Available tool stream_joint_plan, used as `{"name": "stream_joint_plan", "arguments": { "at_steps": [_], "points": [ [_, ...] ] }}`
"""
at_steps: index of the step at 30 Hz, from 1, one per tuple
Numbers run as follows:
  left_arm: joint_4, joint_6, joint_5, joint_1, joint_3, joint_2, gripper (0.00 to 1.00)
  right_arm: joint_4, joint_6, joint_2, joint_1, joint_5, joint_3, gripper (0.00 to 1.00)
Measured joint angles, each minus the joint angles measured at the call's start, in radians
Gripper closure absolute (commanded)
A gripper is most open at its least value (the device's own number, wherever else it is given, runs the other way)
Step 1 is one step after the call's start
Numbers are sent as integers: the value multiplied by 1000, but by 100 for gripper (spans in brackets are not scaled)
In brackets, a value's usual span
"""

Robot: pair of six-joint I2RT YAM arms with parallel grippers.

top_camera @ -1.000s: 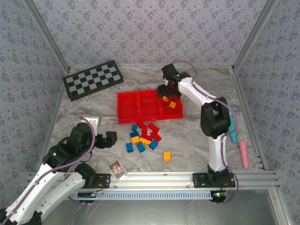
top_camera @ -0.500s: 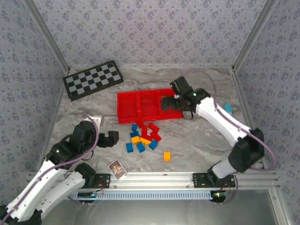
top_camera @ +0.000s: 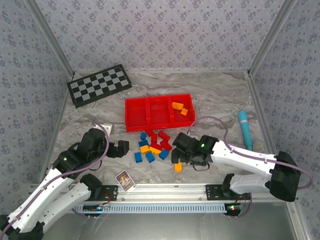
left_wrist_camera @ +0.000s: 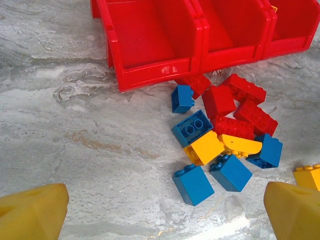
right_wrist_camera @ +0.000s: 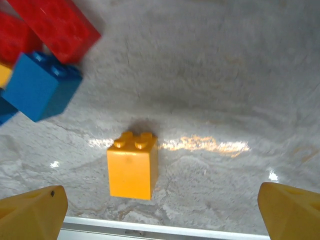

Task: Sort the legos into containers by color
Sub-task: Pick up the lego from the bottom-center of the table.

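Note:
The red tray (top_camera: 135, 113) has three compartments; the right one holds two orange legos (top_camera: 178, 105). A pile of blue, red and orange-yellow legos (top_camera: 152, 145) lies in front of the tray. A lone orange brick (top_camera: 178, 167) sits apart, nearer the front rail. My right gripper (top_camera: 177, 156) hovers open just over this orange brick (right_wrist_camera: 132, 166), which lies on the table between its yellow fingertips (right_wrist_camera: 32, 214), touching neither. My left gripper (top_camera: 120, 148) is open at the pile's left, with a blue brick (left_wrist_camera: 193, 184) closest ahead of its fingertips (left_wrist_camera: 34, 211).
A checkerboard (top_camera: 99, 84) leans at the back left. A small picture card (top_camera: 125, 180) lies by the front rail (top_camera: 165, 190). A teal stick-shaped object (top_camera: 244, 129) lies at the right. A white square piece (top_camera: 108, 129) is part of my left arm, at its wrist.
My right gripper let an orange brick go in the tray's right compartment, then swung over to the lone orange brick. The left arm edged slightly right.

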Motion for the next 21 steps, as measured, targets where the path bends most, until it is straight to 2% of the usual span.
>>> {"name": "stream_joint_plan", "arguments": {
  "at_steps": [2, 6, 10, 12, 13, 17, 21],
  "points": [
    [8, 4, 6, 0, -1, 10, 0, 12, 44, 39, 35, 6, 2, 1],
    [12, 5, 18, 0, -1, 12, 0, 14, 82, 136, 73, 16, 47, 13],
    [14, 5, 21, 0, -1, 6, 0, 10, 74, 210, 74, 18, 111, 29],
    [19, 5, 20, 0, -2, 6, 0, 10, 63, 232, 74, 16, 127, 41],
    [20, 5, 20, 0, -3, 6, 0, 10, 53, 241, 74, 12, 129, 43],
    [20, 5, 16, 0, -3, 8, 0, -1, 45, 276, 71, 11, 131, 42],
    [20, 5, 17, 0, -3, 9, 0, -17, 44, 294, 71, 13, 132, 37]
  ]
}}
